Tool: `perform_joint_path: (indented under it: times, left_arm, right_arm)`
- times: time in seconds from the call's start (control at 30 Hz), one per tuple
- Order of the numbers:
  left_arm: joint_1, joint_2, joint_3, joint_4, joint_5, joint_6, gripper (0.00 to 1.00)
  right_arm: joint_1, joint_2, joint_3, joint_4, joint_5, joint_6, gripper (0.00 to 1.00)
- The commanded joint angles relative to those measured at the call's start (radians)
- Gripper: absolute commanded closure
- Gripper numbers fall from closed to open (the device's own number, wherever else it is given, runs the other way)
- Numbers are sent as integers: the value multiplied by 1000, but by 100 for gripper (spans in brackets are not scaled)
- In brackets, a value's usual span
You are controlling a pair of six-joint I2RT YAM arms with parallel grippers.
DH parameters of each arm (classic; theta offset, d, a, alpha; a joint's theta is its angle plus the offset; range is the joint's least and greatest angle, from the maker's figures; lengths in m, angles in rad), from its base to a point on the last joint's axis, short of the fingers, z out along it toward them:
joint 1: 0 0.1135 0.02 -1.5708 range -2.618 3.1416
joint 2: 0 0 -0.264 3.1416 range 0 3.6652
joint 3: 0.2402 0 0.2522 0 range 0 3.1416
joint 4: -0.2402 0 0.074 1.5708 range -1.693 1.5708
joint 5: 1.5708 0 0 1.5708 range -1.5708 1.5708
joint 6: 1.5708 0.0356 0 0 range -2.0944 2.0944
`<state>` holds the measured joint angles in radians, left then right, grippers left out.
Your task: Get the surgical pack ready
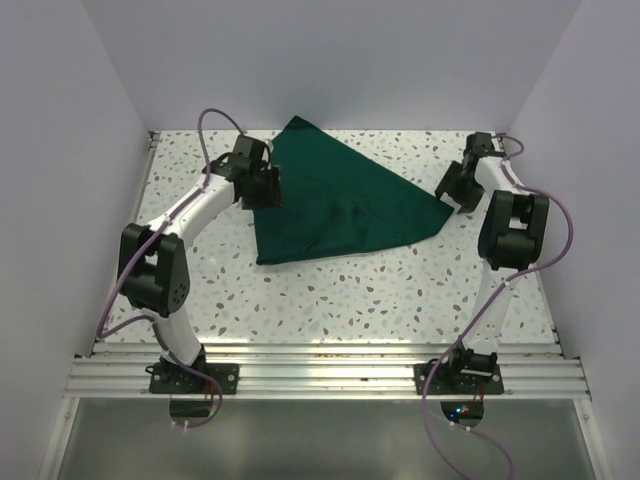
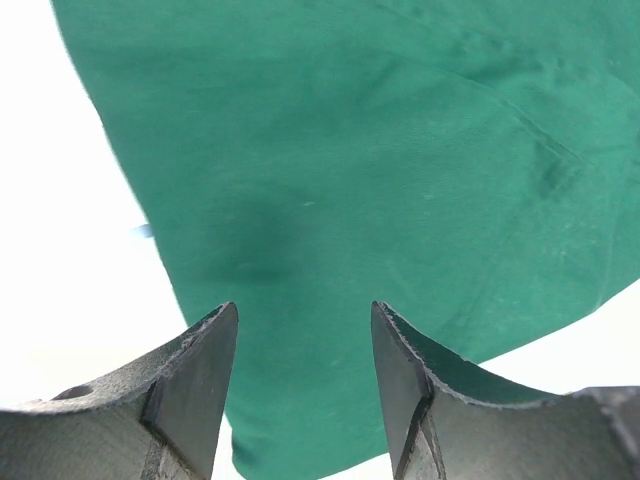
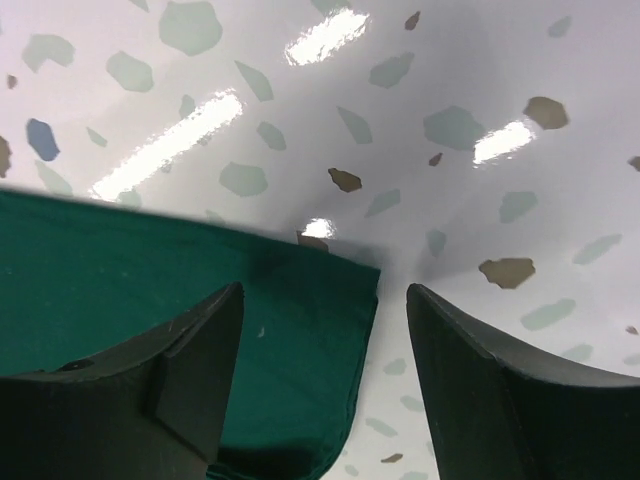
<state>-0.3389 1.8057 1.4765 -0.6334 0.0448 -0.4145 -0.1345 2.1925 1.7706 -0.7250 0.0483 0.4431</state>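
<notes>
Surgical pack lies under gaping left tool, corner under gaping right tool.

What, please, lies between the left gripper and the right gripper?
The surgical pack, a green cloth, fills that stretch from left gripper to right gripper, as the top view shows.

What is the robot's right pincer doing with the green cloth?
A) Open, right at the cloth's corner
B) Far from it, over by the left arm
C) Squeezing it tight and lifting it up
A: in the right wrist view the right pincer has its fingers spread apart, and the corner of the green cloth lies unpinched on the table between them.
</notes>
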Motion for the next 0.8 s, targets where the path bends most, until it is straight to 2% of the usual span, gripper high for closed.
perform_joint_path:
  times: [0.0,0.23,0.27,0.33,0.37,0.43,0.6,0.77]
  left_arm:
    - [32,-91,-19,47,-10,31,41]
    - [61,-117,-33,34,-6,26,41]
    - [63,-117,-32,31,-10,26,41]
    - [69,-115,-22,20,-28,28,41]
    - [72,-114,-19,15,-34,26,41]
    - [87,-103,-7,-6,-40,13,41]
    - [123,-98,-8,-29,-40,-29,41]
    - [162,-69,-5,-66,-39,-53,41]
  right_arm:
    - [-8,21,-14,47,-47,-24,31]
    - [-31,49,-17,53,-116,-21,47]
    - [-31,49,-17,53,-125,-23,60]
    - [-31,46,-22,53,-140,-38,76]
    - [-31,43,-19,44,-142,-43,90]
    - [-31,18,-22,39,-163,-41,98]
    - [13,-112,-40,42,-179,-4,100]
    - [154,-191,91,-48,-220,-7,100]
